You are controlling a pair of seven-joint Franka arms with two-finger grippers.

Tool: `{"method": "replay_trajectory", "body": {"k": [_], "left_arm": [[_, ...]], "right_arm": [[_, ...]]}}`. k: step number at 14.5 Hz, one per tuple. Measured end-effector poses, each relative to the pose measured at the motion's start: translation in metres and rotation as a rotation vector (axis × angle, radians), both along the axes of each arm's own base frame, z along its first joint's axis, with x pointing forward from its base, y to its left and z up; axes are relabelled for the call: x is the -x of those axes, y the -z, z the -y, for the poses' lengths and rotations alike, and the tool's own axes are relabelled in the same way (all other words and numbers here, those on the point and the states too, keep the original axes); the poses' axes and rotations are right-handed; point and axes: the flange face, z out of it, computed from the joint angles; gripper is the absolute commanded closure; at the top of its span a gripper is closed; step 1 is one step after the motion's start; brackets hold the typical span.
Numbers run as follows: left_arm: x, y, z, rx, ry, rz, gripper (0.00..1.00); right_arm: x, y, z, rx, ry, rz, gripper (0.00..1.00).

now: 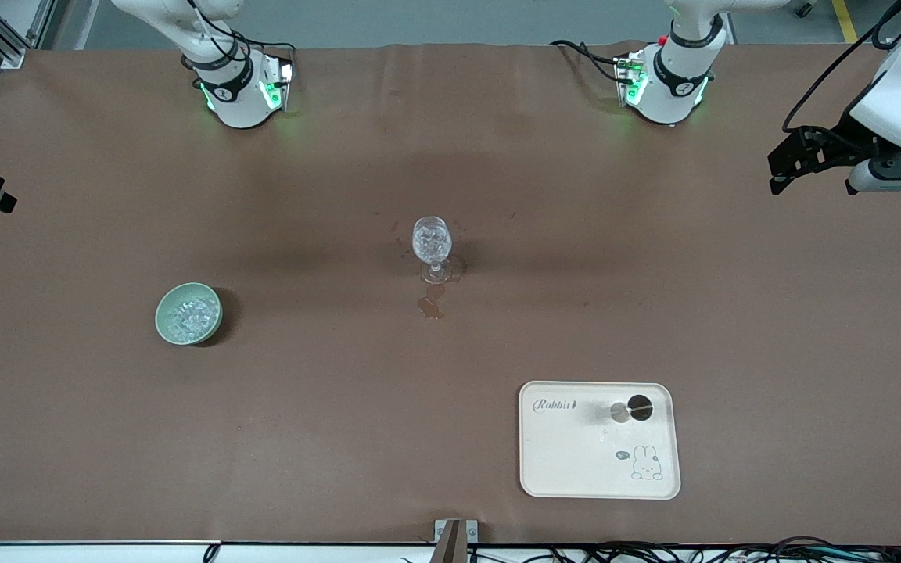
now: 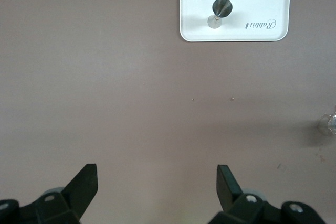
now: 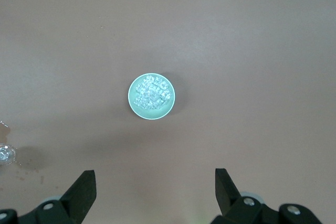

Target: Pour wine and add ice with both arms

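Landmark: the wine glass [image 1: 431, 248], upright at mid-table on the brown cloth [image 1: 341, 438], with a small wet stain [image 1: 431, 306] just nearer the front camera than its foot. It appears to hold clear, glittering contents; whether ice or liquid cannot be told. The ice [image 1: 188, 314] lies heaped in a pale green bowl [image 1: 163, 320], well apart from the glass toward the right arm's end of the table and slightly nearer the camera. The white tray [image 1: 568, 469] lies well nearer the camera than the glass, toward the left arm's end; a small dark, round object [image 1: 638, 407] stands on it, its kind not identifiable. No bottle is visible. Right gripper [image 3: 152, 184]: fingers spread wide, nothing between them, high over the cloth; its wrist view has the bowl centred ahead of the fingers. Left gripper [image 2: 157, 182]: also spread and empty, hanging over the left arm's end of the table; its wrist view looks toward the tray. Judgement: the bowl sits squarely on the right arm's side and lines up with its open fingers, so the ice step falls to the right arm, the tray item to the left.
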Motion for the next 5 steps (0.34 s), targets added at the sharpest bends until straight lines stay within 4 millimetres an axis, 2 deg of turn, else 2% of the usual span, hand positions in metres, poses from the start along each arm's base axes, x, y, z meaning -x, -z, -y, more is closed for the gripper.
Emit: {"method": "replay_trajectory", "body": {"k": [5], "left_arm": [[-0.0012, 0.0019, 0.0001, 0.0, 0.0, -0.004, 0.0]], "right_arm": [[0.0002, 0.0001, 0.0016, 0.0, 0.002, 0.0, 0.0]]}}
